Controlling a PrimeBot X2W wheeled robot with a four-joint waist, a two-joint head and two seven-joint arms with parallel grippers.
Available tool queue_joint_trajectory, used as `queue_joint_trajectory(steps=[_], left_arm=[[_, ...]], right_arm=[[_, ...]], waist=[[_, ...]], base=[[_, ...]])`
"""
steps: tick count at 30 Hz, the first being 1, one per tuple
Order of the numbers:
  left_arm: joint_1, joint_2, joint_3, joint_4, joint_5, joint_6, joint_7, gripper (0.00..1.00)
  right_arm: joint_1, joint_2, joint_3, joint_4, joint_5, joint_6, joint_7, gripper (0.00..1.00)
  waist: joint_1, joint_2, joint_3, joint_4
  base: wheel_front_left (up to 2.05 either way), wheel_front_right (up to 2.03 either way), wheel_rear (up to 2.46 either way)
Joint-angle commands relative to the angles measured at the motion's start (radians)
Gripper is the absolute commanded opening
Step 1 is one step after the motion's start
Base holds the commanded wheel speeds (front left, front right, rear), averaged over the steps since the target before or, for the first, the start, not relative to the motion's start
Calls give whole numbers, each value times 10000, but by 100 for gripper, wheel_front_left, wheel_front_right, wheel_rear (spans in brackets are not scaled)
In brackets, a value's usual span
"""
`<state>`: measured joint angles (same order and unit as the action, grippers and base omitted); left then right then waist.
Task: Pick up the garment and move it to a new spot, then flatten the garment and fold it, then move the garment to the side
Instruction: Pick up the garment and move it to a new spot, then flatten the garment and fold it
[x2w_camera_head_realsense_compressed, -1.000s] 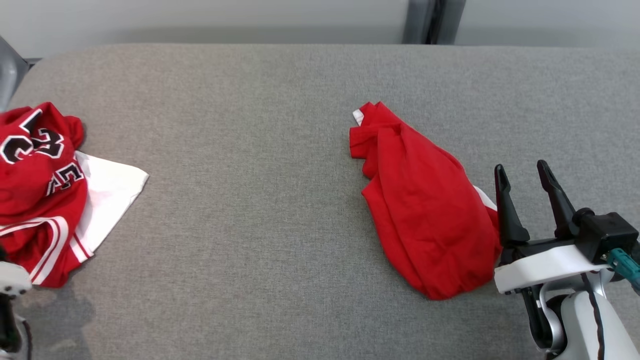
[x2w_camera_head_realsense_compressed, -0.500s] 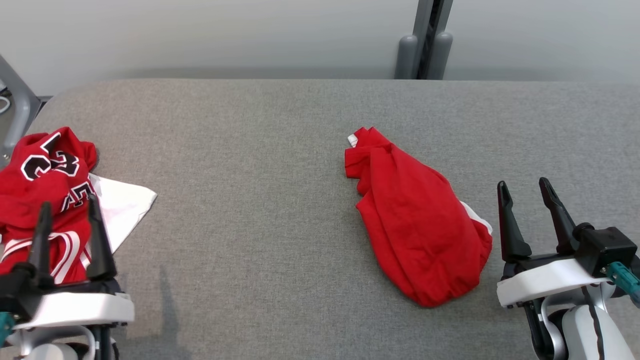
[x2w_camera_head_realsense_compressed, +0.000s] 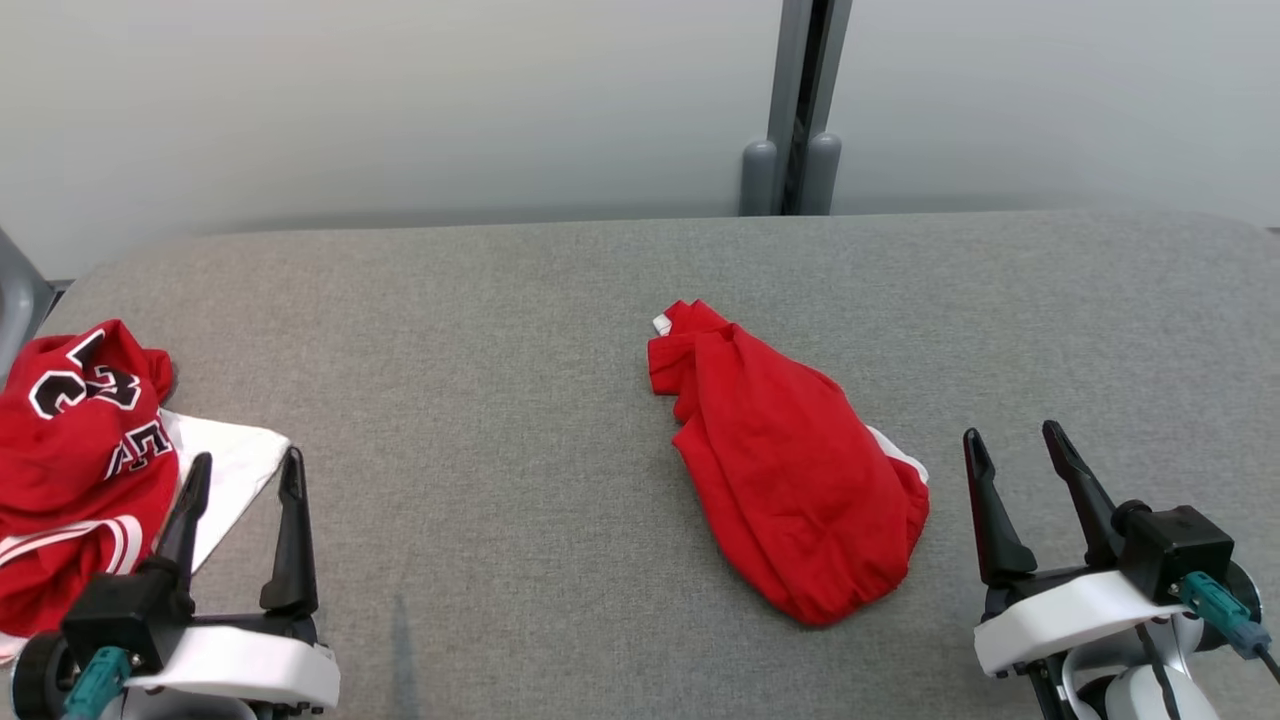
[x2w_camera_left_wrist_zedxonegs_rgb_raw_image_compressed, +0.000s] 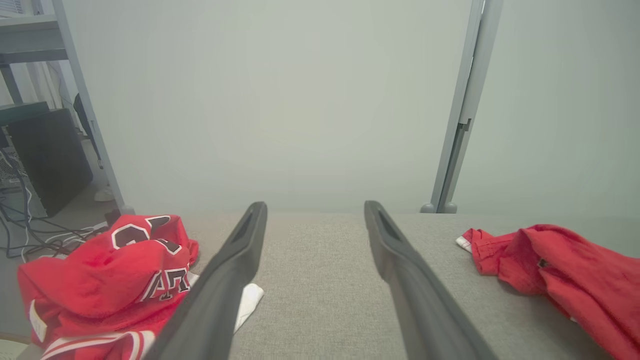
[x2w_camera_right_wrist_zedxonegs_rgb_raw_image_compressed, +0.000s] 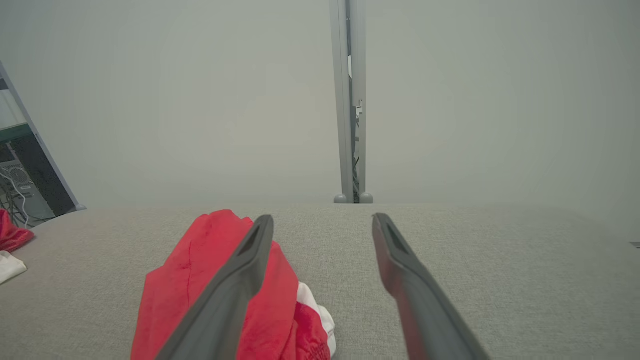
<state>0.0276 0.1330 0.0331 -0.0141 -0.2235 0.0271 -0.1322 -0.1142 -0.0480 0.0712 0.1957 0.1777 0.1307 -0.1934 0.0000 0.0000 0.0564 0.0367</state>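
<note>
The garment (x2w_camera_head_realsense_compressed: 790, 480) is a plain red bundle with a bit of white at its edge, lying crumpled on the grey padded table (x2w_camera_head_realsense_compressed: 500, 330), right of centre. My right gripper (x2w_camera_head_realsense_compressed: 1010, 432) stands open just to its right, apart from it and holding nothing. In the right wrist view the garment (x2w_camera_right_wrist_zedxonegs_rgb_raw_image_compressed: 185, 280) lies partly behind the left finger of the right gripper (x2w_camera_right_wrist_zedxonegs_rgb_raw_image_compressed: 322, 217). My left gripper (x2w_camera_head_realsense_compressed: 248, 460) is open at the lower left, far from the garment. The left wrist view has the garment (x2w_camera_left_wrist_zedxonegs_rgb_raw_image_compressed: 575, 270) at the right, beyond the open left gripper (x2w_camera_left_wrist_zedxonegs_rgb_raw_image_compressed: 315, 205).
A red jersey (x2w_camera_head_realsense_compressed: 80, 450) with black and white lettering lies heaped on a white cloth (x2w_camera_head_realsense_compressed: 235, 455) at the table's left end, right beside my left gripper. A grey post (x2w_camera_head_realsense_compressed: 795, 110) stands behind the table's far edge against a pale wall.
The head camera has tilted up, so more wall shows. My left gripper has risen into view at the lower left. The garment lies as before, and both grippers stay open.
</note>
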Motion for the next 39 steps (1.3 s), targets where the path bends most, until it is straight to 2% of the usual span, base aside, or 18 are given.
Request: queue_joint_trajectory(steps=[1,16,39], left_arm=[[126,76,-42,25,47,-24,33,100],[492,180,-347,246,219,107,300,100],[214,333,-471,625,21,213,265,100]], right_arm=[[146,-58,18,-81,67,1,67,100],[1028,-57,-3,-553,208,1,434,100],[929,-57,-28,-617,312,1,411,100]], waist=[[0,0,-171,-126],[0,0,-687,-275],[0,0,-547,-292]], base=[[0,0,0],[0,0,0],[0,0,0]])
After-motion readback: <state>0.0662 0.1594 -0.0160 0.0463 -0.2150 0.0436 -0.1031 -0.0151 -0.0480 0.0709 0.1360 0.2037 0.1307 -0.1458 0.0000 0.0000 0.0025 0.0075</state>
